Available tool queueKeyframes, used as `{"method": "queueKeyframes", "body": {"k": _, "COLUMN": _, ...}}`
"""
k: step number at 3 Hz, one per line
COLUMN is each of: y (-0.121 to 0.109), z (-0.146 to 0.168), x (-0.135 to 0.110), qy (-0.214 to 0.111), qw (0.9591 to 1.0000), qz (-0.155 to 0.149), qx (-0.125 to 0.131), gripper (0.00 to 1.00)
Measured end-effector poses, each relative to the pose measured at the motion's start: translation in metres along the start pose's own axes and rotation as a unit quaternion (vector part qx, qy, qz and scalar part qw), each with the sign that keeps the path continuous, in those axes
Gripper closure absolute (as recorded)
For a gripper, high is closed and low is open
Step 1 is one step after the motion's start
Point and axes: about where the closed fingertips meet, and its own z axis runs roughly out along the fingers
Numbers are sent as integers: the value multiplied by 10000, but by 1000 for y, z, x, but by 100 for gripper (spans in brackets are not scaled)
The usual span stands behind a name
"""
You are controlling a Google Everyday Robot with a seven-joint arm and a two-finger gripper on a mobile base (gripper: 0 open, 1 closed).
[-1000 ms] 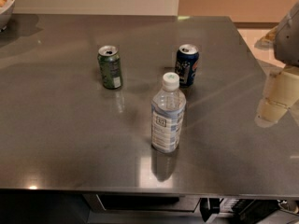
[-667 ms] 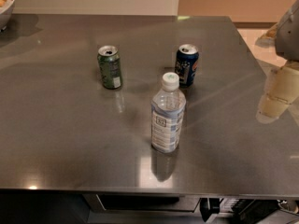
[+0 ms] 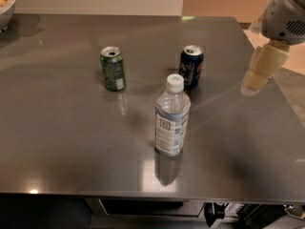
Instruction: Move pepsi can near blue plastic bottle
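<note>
The pepsi can (image 3: 191, 65), dark blue with a silver top, stands upright on the steel table (image 3: 62, 137), right of centre. The blue plastic bottle (image 3: 171, 117), clear with a white cap and a pale label, stands upright just in front of the can and a little to its left. My gripper (image 3: 255, 80) hangs from the arm at the right edge of the view, above the table's right side. It is well to the right of the can and touches nothing.
A green can (image 3: 112, 68) stands upright left of the pepsi can. A white bowl (image 3: 5, 8) sits at the far left corner. The table's right edge lies close under the arm, and the front edge runs along the bottom.
The gripper has moved left and farther back over the table, toward the pepsi can. The cans and the bottle have not moved.
</note>
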Motion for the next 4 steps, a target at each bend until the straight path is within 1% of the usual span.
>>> {"method": "queueKeyframes", "body": {"k": 1, "y": -30, "z": 26, "x": -19, "qy": -265, "qw": 9995, "qz": 125, "qx": 97, "gripper": 0}}
{"method": "queueKeyframes", "body": {"k": 2, "y": -59, "z": 53, "x": -37, "qy": -512, "qw": 9982, "qz": 306, "qx": 115, "gripper": 0}}
{"method": "queueKeyframes", "body": {"k": 3, "y": -78, "z": 78, "x": -49, "qy": -671, "qw": 9967, "qz": 451, "qx": 32, "gripper": 0}}
{"method": "queueKeyframes", "body": {"k": 4, "y": -89, "z": 101, "x": -57, "qy": -762, "qw": 9954, "qz": 578, "qx": -106, "gripper": 0}}
